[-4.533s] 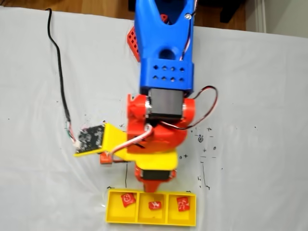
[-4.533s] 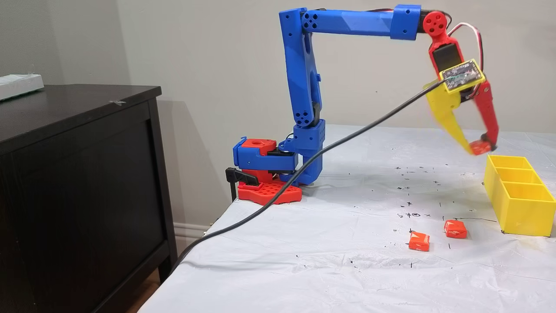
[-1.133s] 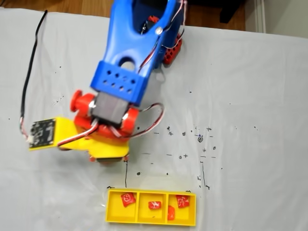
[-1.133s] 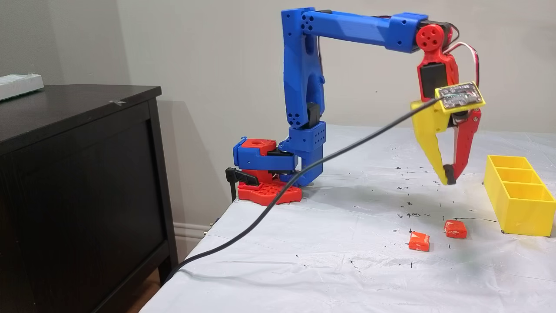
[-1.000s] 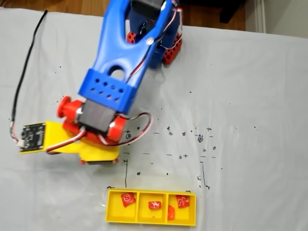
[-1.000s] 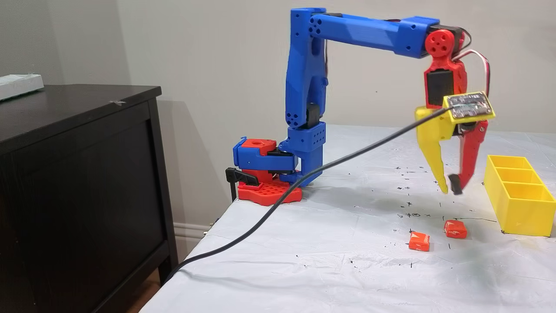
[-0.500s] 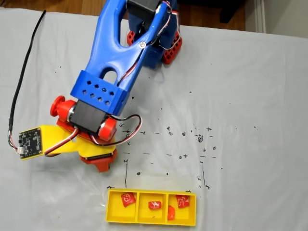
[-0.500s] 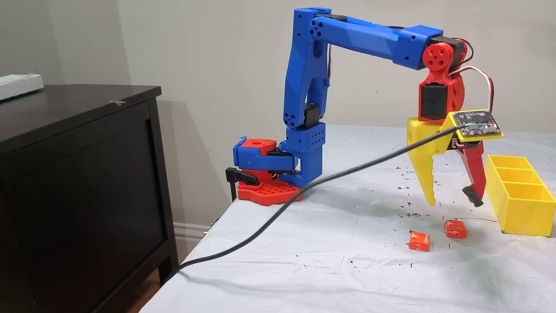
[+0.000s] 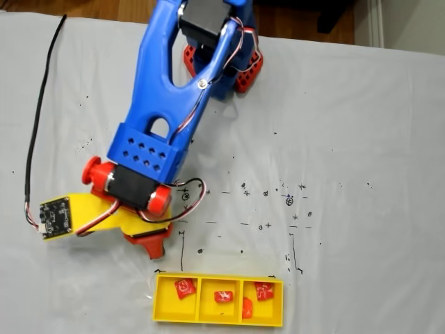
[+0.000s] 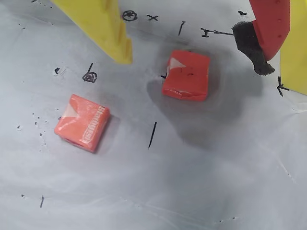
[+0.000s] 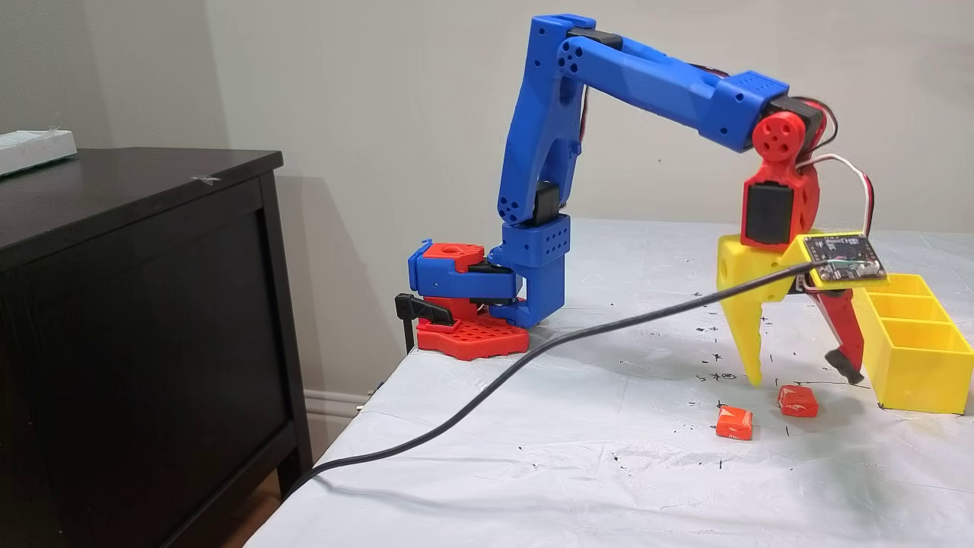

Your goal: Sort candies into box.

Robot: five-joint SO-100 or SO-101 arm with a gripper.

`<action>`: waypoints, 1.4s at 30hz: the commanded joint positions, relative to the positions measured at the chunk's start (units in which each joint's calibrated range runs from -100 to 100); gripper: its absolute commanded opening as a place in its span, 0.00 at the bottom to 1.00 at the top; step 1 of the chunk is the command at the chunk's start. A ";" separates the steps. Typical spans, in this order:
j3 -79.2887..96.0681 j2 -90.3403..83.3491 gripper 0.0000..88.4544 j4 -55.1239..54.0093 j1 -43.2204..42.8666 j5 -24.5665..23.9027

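My gripper (image 11: 800, 377) hangs open just above the white sheet, its yellow finger (image 10: 112, 36) and red finger (image 10: 271, 28) apart. A red candy (image 10: 186, 75) lies on the sheet between and below them, untouched. A second, orange-red candy (image 10: 81, 122) lies loose farther from the box, outside the yellow finger. In a fixed view both candies (image 11: 797, 401) (image 11: 734, 422) sit close to the yellow box (image 11: 913, 358). From above, the box (image 9: 161, 309) holds one candy (image 9: 184, 287) in its left compartment, one (image 9: 223, 296) in the middle and two (image 9: 263, 291) (image 9: 247, 307) in the right.
The box wall (image 10: 295, 48) stands right beside the red finger. A black cable (image 11: 533, 358) runs from the wrist board across the sheet and off the table's edge. The arm's base (image 11: 468, 304) sits at the back; a dark cabinet (image 11: 137, 304) stands beside the table.
The arm has swung away from the box, empty after leaving a candy in it. The gripper came down towards the sheet and opened wide over the candy nearest the box.
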 commanded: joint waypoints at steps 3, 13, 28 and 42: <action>-0.94 0.61 0.35 -1.15 -0.23 0.05; -1.49 3.33 0.34 -1.48 0.04 0.49; -3.12 6.55 0.24 -2.71 0.04 0.20; -1.94 2.99 0.05 -3.85 -0.32 -1.47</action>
